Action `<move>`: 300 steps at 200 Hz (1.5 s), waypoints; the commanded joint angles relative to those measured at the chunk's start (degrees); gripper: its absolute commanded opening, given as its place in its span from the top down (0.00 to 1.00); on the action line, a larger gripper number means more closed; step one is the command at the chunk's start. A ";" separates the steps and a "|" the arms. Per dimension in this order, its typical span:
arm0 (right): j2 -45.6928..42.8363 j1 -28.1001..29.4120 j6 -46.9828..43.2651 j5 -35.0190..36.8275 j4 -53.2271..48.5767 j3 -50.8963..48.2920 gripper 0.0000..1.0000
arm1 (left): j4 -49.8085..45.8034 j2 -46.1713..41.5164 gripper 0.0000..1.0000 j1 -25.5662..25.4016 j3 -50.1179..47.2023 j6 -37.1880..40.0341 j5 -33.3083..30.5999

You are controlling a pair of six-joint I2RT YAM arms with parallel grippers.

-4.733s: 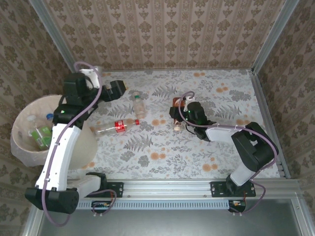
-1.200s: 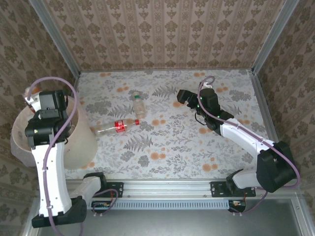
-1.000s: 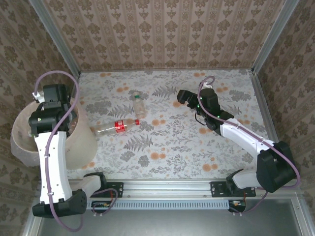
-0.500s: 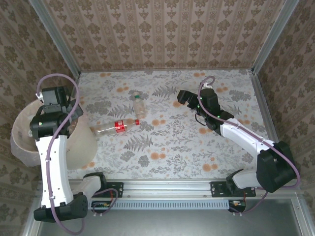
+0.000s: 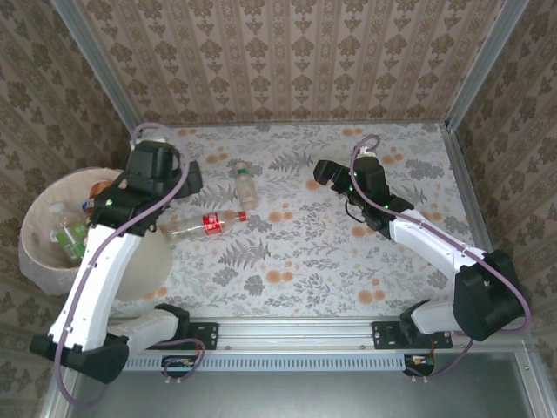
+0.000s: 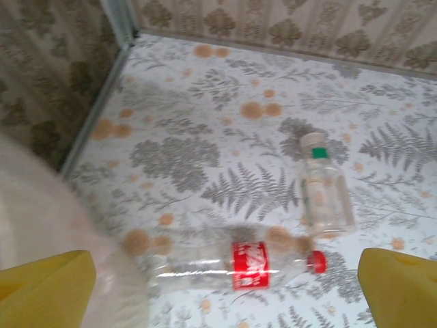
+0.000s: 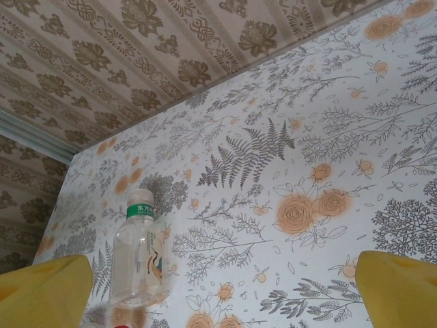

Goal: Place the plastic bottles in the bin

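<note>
Floral-printed covering is lying flat over the table [image 5: 348, 279], and patterned wallpaper is enclosing it on three sides.

At the lower left of the top view, the bin [image 5: 148, 261] is standing at the table's edge. It is round, pale and smooth-walled, and several plastic bottles [image 5: 71, 239] are lying inside it. Just beyond the bin, the left end effector [image 5: 193, 176] is hanging above the table with its jaws spread fully apart and nothing between its yellow fingers [image 6: 48, 287].

Right of the bin, at centre left of the frame, the red-label bottle [image 5: 202, 223] is lying on its side with its red cap pointing right. Slightly farther up, the green-cap bottle [image 5: 247, 185] is lying lengthwise with its cap pointing away, near the first but apart from it. Farther right, at upper centre, the right end effector [image 5: 320, 171] is likewise standing fully open and holding nothing.

Handling, as a judgement:
- Both bottles are appearing empty or nearly so, and are probably light, thin-walled and yielding under a squeeze.
- Clear smooth plastic is tending to slip, and a round body is tending to roll.
- Taking hold across the mid-body, at the label band, is looking most secure.
- Gripping the tapered neck is risking the bottle squirting out.
</note>
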 commanded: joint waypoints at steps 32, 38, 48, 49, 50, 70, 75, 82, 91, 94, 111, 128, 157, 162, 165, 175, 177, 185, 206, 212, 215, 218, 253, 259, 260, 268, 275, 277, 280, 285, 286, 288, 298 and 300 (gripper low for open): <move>-1.80 -0.65 -1.18 2.02 -0.90 -2.86 0.00 | 16.57 6.74 0.00 -7.75 -6.45 -14.17 -3.01; -2.05 -0.72 -1.27 2.06 -0.85 -3.12 0.00 | 17.77 7.48 0.00 -8.38 -7.47 -16.54 -3.90; -2.39 -0.94 -1.46 2.08 -0.90 -3.53 0.00 | 18.80 8.58 0.00 -8.88 -9.03 -22.02 -5.00; -2.46 -0.95 -1.51 2.13 -0.94 -3.56 0.00 | 18.84 8.66 0.00 -8.89 -9.22 -22.29 -5.11; -2.49 -0.91 -1.53 2.19 -0.96 -3.57 0.00 | 18.91 8.79 0.00 -8.90 -9.35 -23.04 -5.21; -3.43 -1.15 -1.99 2.36 -1.20 -4.49 0.00 | 20.79 10.11 0.00 -8.93 -14.28 -34.29 -7.33; -3.69 -1.28 -2.19 2.48 -1.25 -4.76 0.00 | 20.41 10.53 0.00 -8.95 -15.30 -37.49 -8.01; -4.13 -1.44 -2.42 2.59 -1.38 -5.11 0.00 | 19.58 11.20 0.00 -8.91 -16.55 -41.26 -8.58; -4.66 -1.48 -2.84 2.78 -1.64 -5.73 0.00 | 17.91 12.12 0.00 -8.74 -17.94 -47.05 -9.38; -4.96 -1.58 -3.02 2.86 -1.81 -5.93 0.00 | 17.31 12.43 0.00 -8.67 -18.47 -48.68 -9.75; -5.98 -1.83 -4.10 3.10 -2.83 -6.72 0.00 | 16.27 13.33 0.00 -7.76 -22.50 -58.42 -10.26; -7.27 -1.99 -4.96 3.55 -3.99 -7.40 0.00 | 16.92 13.86 0.00 -6.27 -26.42 -64.78 -8.97; -9.34 -2.27 -5.69 3.91 -4.28 -8.80 0.00 | 17.31 15.69 0.00 -3.62 -29.52 -68.17 -8.55; -9.65 -2.35 -5.74 4.01 -4.32 -9.01 0.00 | 18.01 15.98 0.00 -3.08 -30.04 -67.98 -8.33; -9.72 -2.32 -5.77 3.99 -4.24 -9.11 0.00 | 18.37 16.10 0.00 -2.87 -30.28 -67.95 -8.31; -10.02 -2.37 -5.69 4.02 -4.24 -9.32 0.00 | 18.86 16.62 0.00 -2.06 -31.34 -69.14 -8.18; -10.04 -2.37 -5.69 4.02 -4.19 -9.37 0.00 | 18.96 16.69 0.00 -2.01 -31.47 -69.38 -8.10; -10.08 -2.37 -5.56 3.93 -4.23 -9.47 0.00 | 20.10 16.93 0.00 -0.10 -32.48 -69.80 -8.19; -10.17 -2.37 -5.35 3.57 -4.40 -9.47 0.00 | 21.72 17.41 0.00 2.20 -34.04 -70.63 -9.14; -10.22 -2.38 -5.29 3.44 -4.49 -9.47 0.00 | 22.14 17.57 0.00 2.80 -34.06 -70.39 -9.01; -10.25 -2.43 -5.33 3.42 -4.53 -9.47 0.00 | 22.62 17.69 0.00 2.94 -34.09 -70.09 -9.01; -10.26 -2.37 -5.34 3.48 -4.65 -9.47 0.00 | 23.00 17.85 0.00 3.15 -34.06 -69.84 -9.07; -10.34 -2.41 -5.25 3.49 -4.68 -9.31 0.00 | 24.35 21.84 0.02 4.75 -33.13 -70.48 -9.11; -10.34 -2.35 -5.21 3.49 -4.68 -9.25 0.00 | 25.09 22.77 0.02 5.30 -33.07 -70.55 -8.44; -10.34 -2.40 -5.23 3.49 -4.68 -9.23 0.00 | 25.24 22.83 0.02 5.40 -33.14 -70.55 -8.29; -10.43 -2.38 -5.25 3.55 -4.83 -9.14 0.00 | 26.14 23.91 0.03 6.14 -33.11 -70.48 -7.23; -10.54 -2.44 -5.38 3.57 -5.00 -9.06 0.00 | 26.87 25.02 0.05 6.46 -32.95 -70.39 -6.59; -10.59 -2.38 -5.42 3.60 -5.02 -9.04 0.00 | 27.01 25.32 0.05 6.60 -32.91 -70.33 -6.51; -10.65 -2.39 -5.40 3.60 -5.15 -8.99 0.00 | 27.37 25.64 0.06 6.69 -32.80 -70.16 -6.45; -10.76 -2.41 -5.43 3.71 -5.26 -8.95 0.00 | 27.89 26.33 0.06 6.73 -32.71 -69.84 -6.61; -10.77 -2.43 -5.43 3.69 -5.28 -8.90 0.00 | 28.00 26.50 0.07 6.73 -32.70 -69.80 -6.62; -10.85 -2.40 -5.47 3.74 -5.35 -8.87 0.00 | 28.13 26.76 0.07 6.74 -32.65 -69.72 -6.68; -11.17 -2.40 -5.68 3.83 -5.58 -8.86 0.00 | 29.42 28.08 0.09 6.81 -32.58 -68.96 -6.44; -11.25 -2.40 -5.69 3.91 -5.60 -8.90 0.00 | 29.93 28.32 0.10 6.82 -32.59 -68.61 -6.32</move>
